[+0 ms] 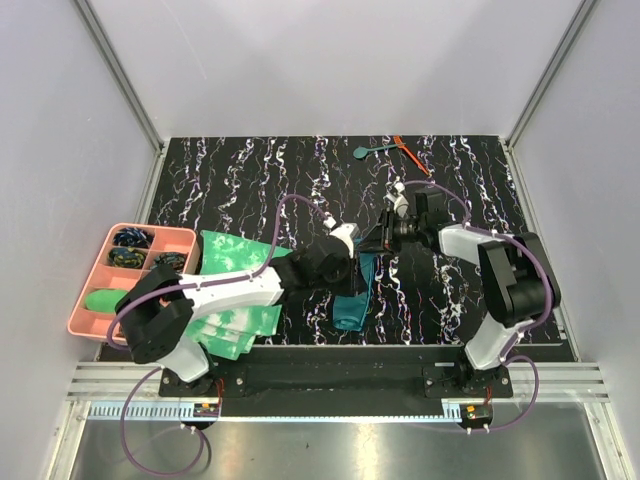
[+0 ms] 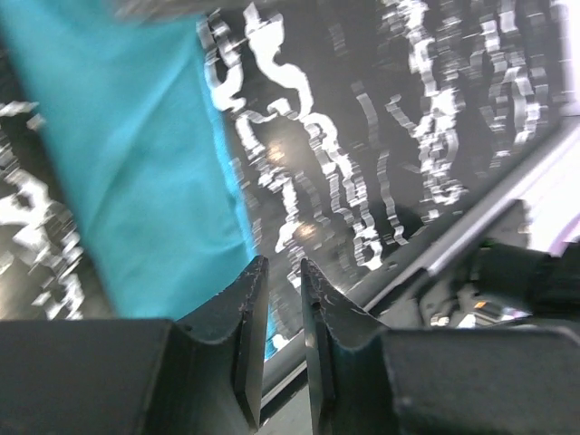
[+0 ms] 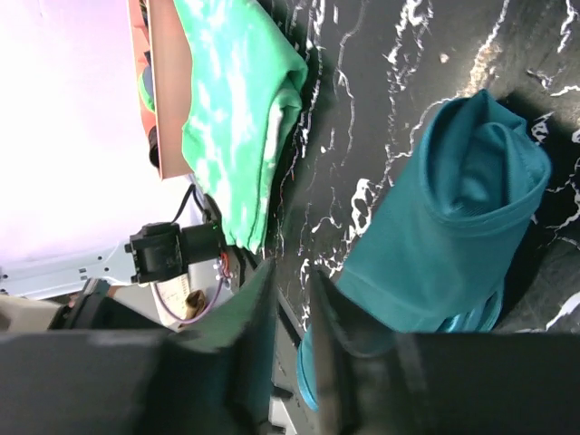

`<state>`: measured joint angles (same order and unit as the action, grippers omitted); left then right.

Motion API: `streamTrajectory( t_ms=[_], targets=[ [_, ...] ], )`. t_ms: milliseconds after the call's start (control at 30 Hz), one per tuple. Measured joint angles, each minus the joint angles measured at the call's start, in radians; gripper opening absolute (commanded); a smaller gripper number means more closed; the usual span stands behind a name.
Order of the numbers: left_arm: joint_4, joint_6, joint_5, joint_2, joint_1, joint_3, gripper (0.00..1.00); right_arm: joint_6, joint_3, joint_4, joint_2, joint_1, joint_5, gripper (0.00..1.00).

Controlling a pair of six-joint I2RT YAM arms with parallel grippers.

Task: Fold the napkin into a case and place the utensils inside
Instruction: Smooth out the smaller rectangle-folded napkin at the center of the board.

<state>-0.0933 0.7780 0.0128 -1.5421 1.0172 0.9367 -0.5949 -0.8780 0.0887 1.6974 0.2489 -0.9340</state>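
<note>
- Closing beside the cloth rather than on it is the main risk. The left gripper [image 2: 283, 265] has its jaws drawn in to a narrow slit with table and the napkin's edge showing through, and the dark teal napkin [image 2: 136, 181] lies mostly left of its fingers.
- The right gripper [image 3: 294, 270] is likewise narrowed to a slit with the napkin's edge seen between its jaws. The napkin lies mostly to its right in that wrist view.
- In the top view the napkin is a narrow folded strip at lower centre, just below both grippers.
- Its end in the right wrist view bulges in a loose rounded fold, so a sideways drag would likely open the layers and spoil the case.
- Both wrists sit near each other at centre frame, so a careless move could make them collide.
- The left arm lies across the green tie-dye cloths [image 1: 235, 260] and could drag them along.
- The utensils lie at the upper edge, well apart from the napkin, where a clumsy pick could push them off the black marbled table [image 1: 250, 180].
- Counts:
  - one napkin
  - two utensils, namely one teal spoon [image 1: 370, 151] and one orange-red stick [image 1: 405, 152]
  - one pink tray [image 1: 152, 228]
  - two grippers
  - overlapping tie-dye cloths, whose number I cannot tell
</note>
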Motion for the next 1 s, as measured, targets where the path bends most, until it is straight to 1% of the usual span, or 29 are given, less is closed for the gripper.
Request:
streamTrajectory(
  t_ms=[67,200,333,500,767,900,1000],
  targets=[
    [0.05,0.002,0.029,-0.013,-0.005,-0.007,0.2,-0.006,-0.007,0.011,0.036,0.001,-0.014,0.24],
    [0.119,0.013,0.067,-0.033,-0.011,-0.045,0.2,-0.009,-0.014,0.019,0.083,-0.001,-0.026,0.23],
    [0.13,0.016,0.086,-0.033,-0.011,-0.088,0.21,-0.005,-0.014,0.022,0.1,-0.01,-0.027,0.23],
    [0.152,0.014,0.098,-0.03,-0.011,-0.109,0.24,0.009,-0.019,0.025,0.155,-0.042,-0.027,0.22],
    [0.178,-0.003,0.139,-0.029,-0.028,-0.123,0.24,0.046,-0.053,0.023,0.232,-0.079,-0.029,0.22],
    [0.225,-0.011,0.172,-0.035,-0.051,-0.144,0.23,0.06,-0.064,0.022,0.257,-0.089,-0.03,0.22],
    [0.295,-0.006,0.203,-0.057,-0.058,-0.171,0.22,0.068,-0.064,0.02,0.266,-0.089,-0.03,0.22]
  ],
)
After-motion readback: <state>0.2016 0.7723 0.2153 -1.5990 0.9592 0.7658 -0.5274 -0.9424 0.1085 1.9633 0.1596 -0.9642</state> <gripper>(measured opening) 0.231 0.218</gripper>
